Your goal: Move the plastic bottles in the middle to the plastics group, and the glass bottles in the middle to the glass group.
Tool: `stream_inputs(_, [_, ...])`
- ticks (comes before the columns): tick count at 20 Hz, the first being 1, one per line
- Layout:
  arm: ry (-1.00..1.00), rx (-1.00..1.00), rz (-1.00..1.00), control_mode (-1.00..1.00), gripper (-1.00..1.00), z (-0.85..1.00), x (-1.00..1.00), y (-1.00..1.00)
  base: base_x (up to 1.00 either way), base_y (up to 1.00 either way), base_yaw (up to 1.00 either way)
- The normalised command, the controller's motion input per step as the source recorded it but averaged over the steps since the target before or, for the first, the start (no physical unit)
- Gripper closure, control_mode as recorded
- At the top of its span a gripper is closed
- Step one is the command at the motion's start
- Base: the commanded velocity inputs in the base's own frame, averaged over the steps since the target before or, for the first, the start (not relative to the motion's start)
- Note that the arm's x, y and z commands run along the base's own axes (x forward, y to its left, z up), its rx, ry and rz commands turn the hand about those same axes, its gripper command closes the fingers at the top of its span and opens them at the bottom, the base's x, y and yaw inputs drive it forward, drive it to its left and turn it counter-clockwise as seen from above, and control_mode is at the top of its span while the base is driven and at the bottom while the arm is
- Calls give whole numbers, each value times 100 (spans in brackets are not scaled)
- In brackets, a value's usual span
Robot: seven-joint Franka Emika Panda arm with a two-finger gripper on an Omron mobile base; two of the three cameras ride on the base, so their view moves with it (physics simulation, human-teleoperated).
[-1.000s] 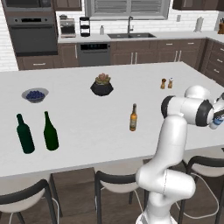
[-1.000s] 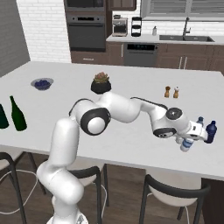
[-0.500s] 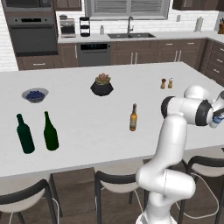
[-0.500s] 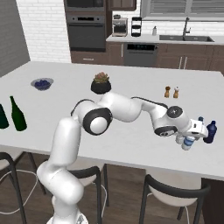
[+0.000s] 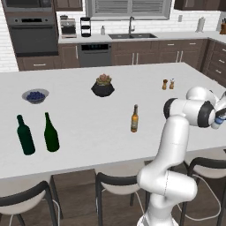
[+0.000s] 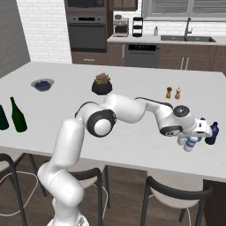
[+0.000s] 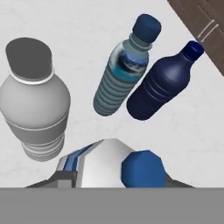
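Observation:
My gripper (image 6: 193,137) is at the island's right end, shut on a small water bottle (image 7: 105,164) with a blue label and blue cap; the bottle hides the fingertips. Just beyond stand the plain greyish bottle (image 7: 37,98), the blue-tinted bottle (image 7: 124,70) and the darker blue bottle (image 7: 164,83), all upright and close together. The dark blue one also shows by the hand (image 6: 212,132). The amber beer bottle (image 5: 134,119) stands alone mid-counter. Two tall green bottles (image 5: 25,134) (image 5: 51,132) stand near the left front edge.
A dark pot with a plant (image 5: 103,86), a bowl of blueberries (image 5: 35,96) and two small shakers (image 5: 168,84) sit further back on the white island (image 5: 88,132). Stools (image 6: 176,194) line the near edge. The counter's right edge lies just past the bottles.
The gripper has carried the labelled water bottle a little to the right, closer to the blue bottles. Everything else on the counter has stayed put.

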Motion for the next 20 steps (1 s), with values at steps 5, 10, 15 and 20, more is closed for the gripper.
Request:
stream_inputs(5, [3,0,6,-100,100,-40,3,11,0,0,0])
stream_inputs(10, [2,0,5,-100,100,-40,0,17,0,0,0])
stream_inputs(15, [2,0,3,-100,100,-41,-1,22,0,0,0])
stream_inputs(20, [2,0,1,-100,100,-37,-4,23,0,0,0])
